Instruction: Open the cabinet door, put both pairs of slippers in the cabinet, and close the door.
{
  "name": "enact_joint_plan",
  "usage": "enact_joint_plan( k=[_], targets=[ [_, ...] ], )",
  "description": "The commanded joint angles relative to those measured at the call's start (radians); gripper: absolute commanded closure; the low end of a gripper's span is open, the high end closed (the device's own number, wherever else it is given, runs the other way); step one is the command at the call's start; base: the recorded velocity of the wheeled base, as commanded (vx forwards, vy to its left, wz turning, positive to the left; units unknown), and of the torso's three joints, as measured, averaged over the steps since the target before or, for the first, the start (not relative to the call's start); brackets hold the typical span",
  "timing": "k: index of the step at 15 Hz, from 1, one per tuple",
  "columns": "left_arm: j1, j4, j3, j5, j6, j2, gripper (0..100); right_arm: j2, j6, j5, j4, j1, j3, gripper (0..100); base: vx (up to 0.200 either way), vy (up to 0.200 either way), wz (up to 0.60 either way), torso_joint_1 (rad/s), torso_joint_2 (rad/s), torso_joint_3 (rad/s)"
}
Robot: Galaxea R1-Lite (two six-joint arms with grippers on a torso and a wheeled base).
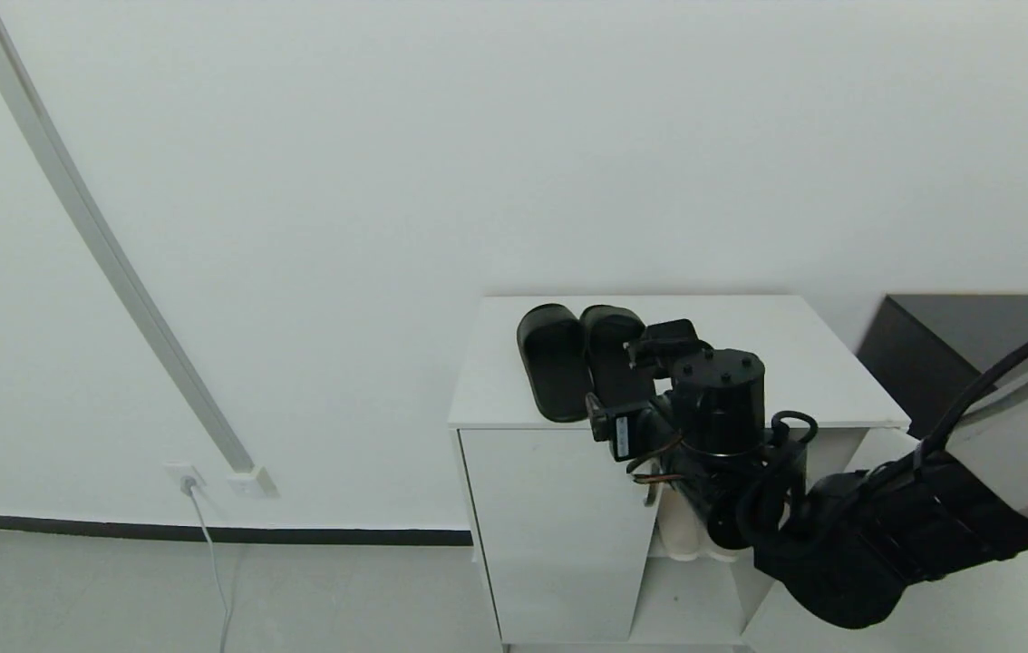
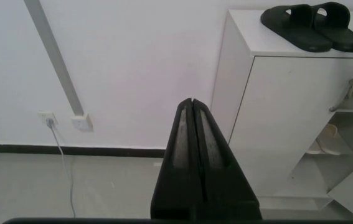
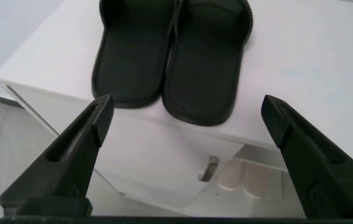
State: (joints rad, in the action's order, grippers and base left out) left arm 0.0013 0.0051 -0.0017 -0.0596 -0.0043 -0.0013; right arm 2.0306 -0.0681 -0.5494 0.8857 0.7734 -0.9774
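The right arm reaches in over the front edge of a white cabinet (image 1: 559,526), its right claw (image 3: 187,104) spread wide just short of a pair of black slippers (image 1: 582,363). The pair lies side by side on the cabinet top, long axes running from the front edge toward the white wall (image 1: 387,181). A pale pair (image 1: 682,535) sits on a shelf inside the open compartment. The left claw (image 2: 192,102), pressed together, is held off to the left of the cabinet, a little above the level of its top.
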Motion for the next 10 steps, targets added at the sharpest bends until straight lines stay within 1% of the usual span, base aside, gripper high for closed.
enact_joint_plan(
  k=[1, 3, 4, 7, 10],
  targets=[
    [0.0, -0.001, 0.0, 0.0, 0.0, 0.001, 100, -0.015, -0.035, 0.0, -0.074, 0.006, -0.078, 0, 0.0, 0.0, 0.0, 0.0, 0.0, 0.0],
    [0.0, -0.001, 0.0, 0.0, 0.0, 0.001, 100, -0.015, -0.056, 0.0, -0.11, 0.01, -0.102, 0, 0.0, 0.0, 0.0, 0.0, 0.0, 0.0],
    [0.0, 0.001, 0.0, 0.0, 0.0, 0.001, 100, -0.007, -0.068, 0.003, -0.113, 0.012, -0.102, 0, 0.2, 0.0, 0.0, 0.007, 0.0, 0.002],
    [0.0, 0.001, 0.0, 0.014, 0.021, 0.001, 100, 0.028, -0.072, 0.04, -0.09, 0.009, -0.102, 0, 0.2, 0.0, 0.0, -0.004, 0.0, 0.004],
    [0.0, 0.001, 0.0, 0.014, 0.021, 0.001, 100, 0.083, -0.075, 0.046, -0.085, 0.009, -0.115, 0, 0.2, 0.0, 0.0, 0.01, 0.0, 0.001]
  ],
)
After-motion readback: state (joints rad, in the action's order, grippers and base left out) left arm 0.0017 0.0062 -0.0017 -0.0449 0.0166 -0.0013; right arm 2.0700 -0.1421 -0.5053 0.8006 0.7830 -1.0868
